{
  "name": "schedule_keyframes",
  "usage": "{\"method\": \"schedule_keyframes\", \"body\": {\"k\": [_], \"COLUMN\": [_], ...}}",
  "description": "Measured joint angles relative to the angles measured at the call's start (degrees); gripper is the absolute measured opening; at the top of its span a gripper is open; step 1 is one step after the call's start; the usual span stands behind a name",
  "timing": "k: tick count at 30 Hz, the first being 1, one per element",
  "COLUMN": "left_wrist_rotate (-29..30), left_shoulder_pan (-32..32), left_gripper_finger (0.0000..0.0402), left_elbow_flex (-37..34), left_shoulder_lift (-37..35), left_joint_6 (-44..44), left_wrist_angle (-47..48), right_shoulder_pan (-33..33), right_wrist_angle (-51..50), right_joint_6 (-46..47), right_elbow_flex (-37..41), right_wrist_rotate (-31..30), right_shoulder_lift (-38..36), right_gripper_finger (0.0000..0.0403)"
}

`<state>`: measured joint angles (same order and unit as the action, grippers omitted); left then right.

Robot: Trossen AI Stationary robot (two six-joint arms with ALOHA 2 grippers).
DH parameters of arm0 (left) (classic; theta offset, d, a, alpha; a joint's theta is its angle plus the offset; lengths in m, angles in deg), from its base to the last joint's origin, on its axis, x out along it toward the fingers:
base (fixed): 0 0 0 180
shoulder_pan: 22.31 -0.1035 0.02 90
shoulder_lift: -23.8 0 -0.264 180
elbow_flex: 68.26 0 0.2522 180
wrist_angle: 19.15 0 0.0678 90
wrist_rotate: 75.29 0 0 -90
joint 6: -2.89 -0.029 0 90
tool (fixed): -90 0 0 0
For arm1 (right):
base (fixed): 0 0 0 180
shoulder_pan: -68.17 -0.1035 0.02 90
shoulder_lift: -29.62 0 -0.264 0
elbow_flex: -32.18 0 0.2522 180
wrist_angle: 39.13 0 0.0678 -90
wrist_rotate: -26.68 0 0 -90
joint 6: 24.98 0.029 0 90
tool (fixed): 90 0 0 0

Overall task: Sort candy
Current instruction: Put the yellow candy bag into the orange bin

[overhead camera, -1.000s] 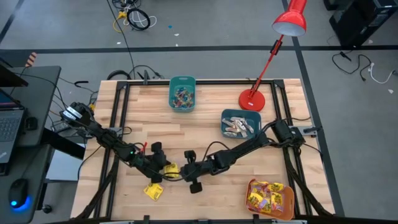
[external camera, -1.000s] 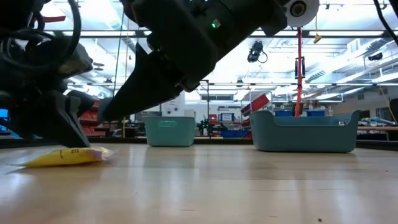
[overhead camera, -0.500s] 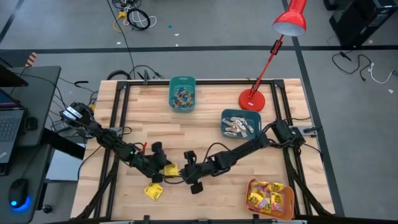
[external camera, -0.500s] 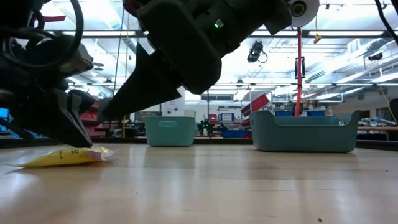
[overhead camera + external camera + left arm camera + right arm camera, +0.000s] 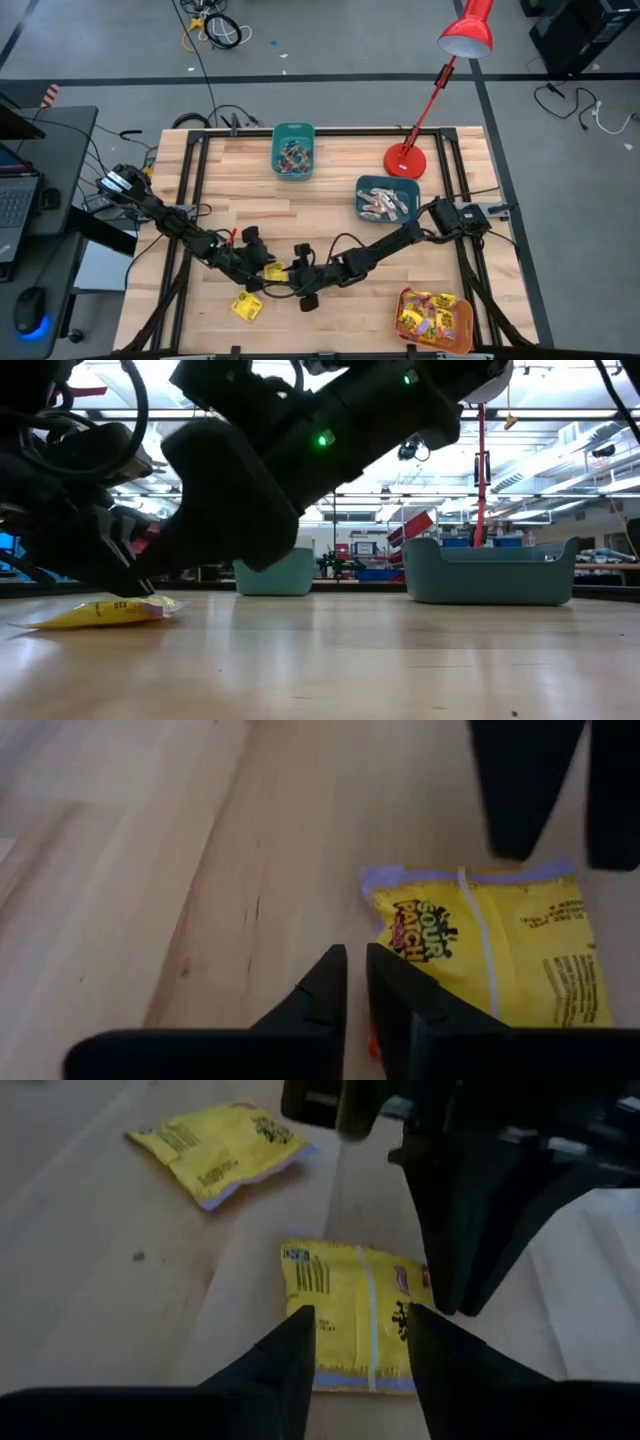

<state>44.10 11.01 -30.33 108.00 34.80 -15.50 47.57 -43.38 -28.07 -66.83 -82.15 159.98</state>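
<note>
A square yellow packet [image 5: 273,270] with dark print lies flat on the wooden table, between my two grippers; it also shows in the left wrist view [image 5: 490,950] and the right wrist view [image 5: 355,1310]. My left gripper [image 5: 258,268] [image 5: 356,965] is shut, its tips at the packet's printed end. My right gripper [image 5: 292,276] [image 5: 360,1318] is open, low over the packet, one finger on either side of it. A second yellow packet [image 5: 246,306] [image 5: 220,1145] lies flat nearer the table's front edge. My left gripper comes down on a slant from the table's left, and its shut fingertips [image 5: 385,960] stand at the packet's corner [image 5: 378,910]. I cannot tell whether they touch it. The packet lies flat on the table.
A teal bin [image 5: 293,150] with small coloured pieces stands at the far middle. A blue-grey bin [image 5: 387,198] holds pale sticks. An orange bin [image 5: 433,318] with yellow packets stands at the near right. A red lamp's base [image 5: 405,160] stands at the far right.
My right gripper has gone toward the table's left, closer to the packet and my left gripper, and stands lower over the table. The packets have stayed where they were.
</note>
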Motion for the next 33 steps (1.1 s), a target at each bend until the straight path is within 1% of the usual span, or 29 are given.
{"method": "schedule_keyframes", "body": {"k": [6,10,13,16,21,23,25,28,29,30,31,33], "left_wrist_rotate": [0.2,0.8,1.6,0.9,0.5,0.4,-0.3,-2.1,-2.2,-2.3,-2.3,-2.3], "left_shoulder_pan": [-0.3,-0.3,-0.8,-1.5,-1.8,-1.8,-1.8,-1.8,-1.8,-1.8,-1.8,-1.8], "left_gripper_finger": [0.0099,0.0122,0.0127,0.0127,0.0127,0.0127,0.0127,0.0127,0.0127,0.0127,0.0127,0.0127], "left_elbow_flex": [0.0,0.0,0.0,0.0,0.0,0.0,0.2,0.2,0.2,0.2,0.2,0.2], "left_shoulder_lift": [0.0,0.0,0.0,0.0,0.0,-0.1,-0.5,-2.0,-2.6,-3.4,-4.2,-6.3], "left_joint_6": [1.6,1.7,1.6,1.5,1.5,1.5,1.4,1.4,1.4,1.4,1.4,1.3], "left_wrist_angle": [1.2,1.0,0.3,0.9,0.0,0.3,1.0,2.6,3.1,3.6,3.8,5.0], "right_shoulder_pan": [0.0,0.0,-0.2,-0.1,0.7,0.9,1.3,2.0,2.2,2.3,2.4,2.6], "right_wrist_angle": [0.0,2.1,2.1,1.6,4.2,4.4,4.1,3.9,4.0,4.1,4.1,4.0], "right_joint_6": [0.0,0.5,1.6,1.8,3.1,4.0,5.4,6.8,7.0,7.2,7.3,7.9], "right_elbow_flex": [0.0,0.1,0.0,0.1,-0.1,-0.1,-0.1,-0.2,-0.2,-0.2,-0.2,-0.2], "right_wrist_rotate": [0.3,3.4,3.2,2.5,3.3,3.8,5.2,8.5,9.4,10.0,10.6,10.9], "right_shoulder_lift": [0.5,1.6,2.5,3.0,4.9,5.2,5.2,5.2,5.2,5.2,5.2,5.2], "right_gripper_finger": [0.0159,0.016,0.0159,0.0159,0.0153,0.0139,0.0114,0.0056,0.0033,0.0017,0.001,0.001]}}
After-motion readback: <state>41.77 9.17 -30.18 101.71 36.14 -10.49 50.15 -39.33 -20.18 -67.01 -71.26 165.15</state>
